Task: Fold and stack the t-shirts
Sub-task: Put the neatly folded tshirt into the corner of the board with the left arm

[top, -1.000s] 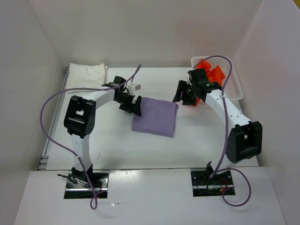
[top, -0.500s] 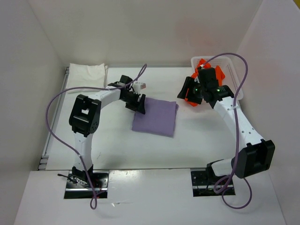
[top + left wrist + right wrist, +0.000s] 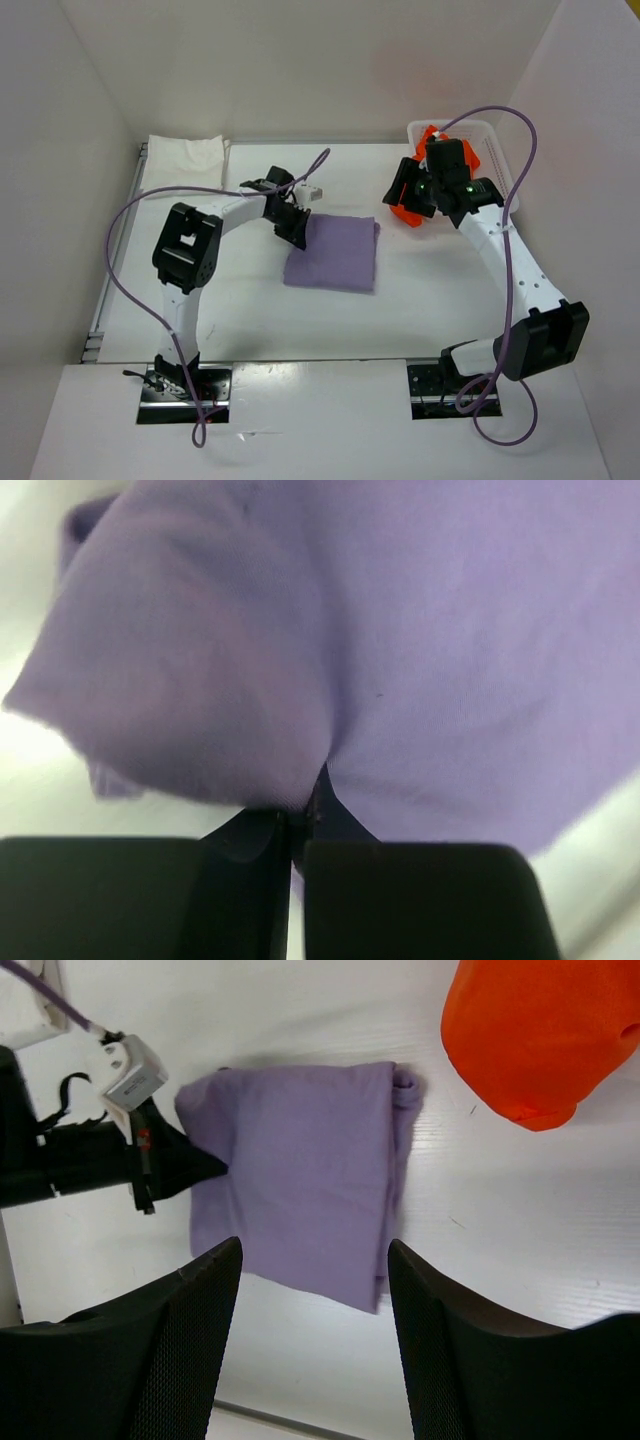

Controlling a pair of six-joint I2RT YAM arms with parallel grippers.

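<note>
Stacking is judged outstanding: folded purple shirt (image 3: 340,255) pinched by left gripper (image 3: 300,820), white shirt (image 3: 185,152) folded at 11 o'clock, orange shirt (image 3: 540,1030) unfolded at 2 o'clock, right gripper (image 3: 312,1255) wide, empty.

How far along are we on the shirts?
Done: white t-shirt looks folded at the far left corner. In hand: left gripper is pinched shut on the left edge of the folded lavender t-shirt. Left: orange t-shirt lies bunched in the basket, beside the open right gripper; nothing is stacked.
</note>
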